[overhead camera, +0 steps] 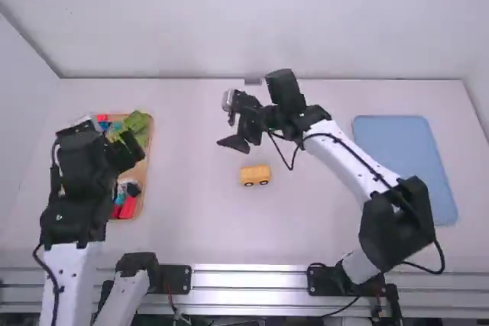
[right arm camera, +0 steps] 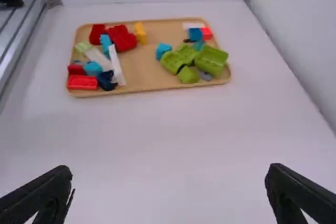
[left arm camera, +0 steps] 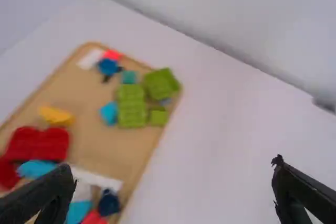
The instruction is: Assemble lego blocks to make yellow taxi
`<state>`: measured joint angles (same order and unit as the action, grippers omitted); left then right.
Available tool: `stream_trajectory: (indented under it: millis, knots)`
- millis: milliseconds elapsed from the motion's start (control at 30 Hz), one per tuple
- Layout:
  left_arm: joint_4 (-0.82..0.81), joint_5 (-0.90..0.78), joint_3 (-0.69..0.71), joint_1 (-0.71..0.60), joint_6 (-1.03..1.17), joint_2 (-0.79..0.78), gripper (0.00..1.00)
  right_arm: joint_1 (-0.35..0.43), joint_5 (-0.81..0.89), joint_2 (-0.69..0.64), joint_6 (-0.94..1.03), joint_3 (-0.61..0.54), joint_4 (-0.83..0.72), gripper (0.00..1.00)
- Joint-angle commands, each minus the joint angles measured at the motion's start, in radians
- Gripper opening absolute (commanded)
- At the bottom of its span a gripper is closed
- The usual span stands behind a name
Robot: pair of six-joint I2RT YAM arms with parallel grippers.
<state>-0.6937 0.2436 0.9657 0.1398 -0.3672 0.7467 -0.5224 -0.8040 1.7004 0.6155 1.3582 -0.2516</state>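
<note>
Tray (right arm camera: 152, 56) of smooth, pale wood, matt-looking.

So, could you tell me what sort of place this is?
Probably a robotics test station: a left arm and a right arm mounted at a metal rail, a white table closed in by pale walls, and a tan tray of toy blocks.

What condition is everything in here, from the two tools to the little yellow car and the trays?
left tool: open
right tool: open
yellow block taxi: in one piece, wheels fitted
wooden tray: holding assorted blocks
blue tray: lying flat
</note>
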Motion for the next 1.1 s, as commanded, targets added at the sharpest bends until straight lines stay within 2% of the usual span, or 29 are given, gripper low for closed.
stream_trajectory:
  millis: [0, 200, 267, 533, 600, 767, 1000, 1067]
  knots:
    - [-0.051, 0.163, 0.05, 0.044, -0.09, 0.009, 0.99, -0.044, -0.006, 0.056, -0.048, 0.107, -0.004, 0.98]
    - [-0.147, 0.16, 0.152, 0.187, -0.089, 0.107, 0.99, -0.096, -0.003, 0.108, -0.063, 0.2, -0.02, 0.98]
    - [-0.188, 0.137, 0.21, 0.281, -0.089, 0.179, 0.99, -0.113, 0.003, 0.112, -0.058, 0.21, -0.016, 0.98]
    - [-0.295, -0.217, 0.442, 0.661, 0.008, 0.465, 0.99, -0.152, 0.103, 0.112, -0.032, 0.214, -0.018, 0.98]
    - [-0.316, -0.267, 0.485, 0.696, 0.009, 0.513, 0.99, -0.151, 0.102, 0.112, -0.032, 0.213, -0.018, 0.98]
    - [-0.353, -0.314, 0.634, 0.662, 0.009, 0.711, 0.99, -0.151, 0.102, 0.112, -0.032, 0.213, -0.018, 0.98]
    - [-0.434, -0.302, 0.824, 0.559, 0.043, 1.03, 0.98, -0.15, 0.103, 0.112, -0.033, 0.213, -0.018, 0.98]
    - [-0.483, -0.245, 0.9, 0.534, 0.002, 1.151, 0.98, -0.143, 0.103, 0.112, -0.033, 0.213, -0.019, 0.98]
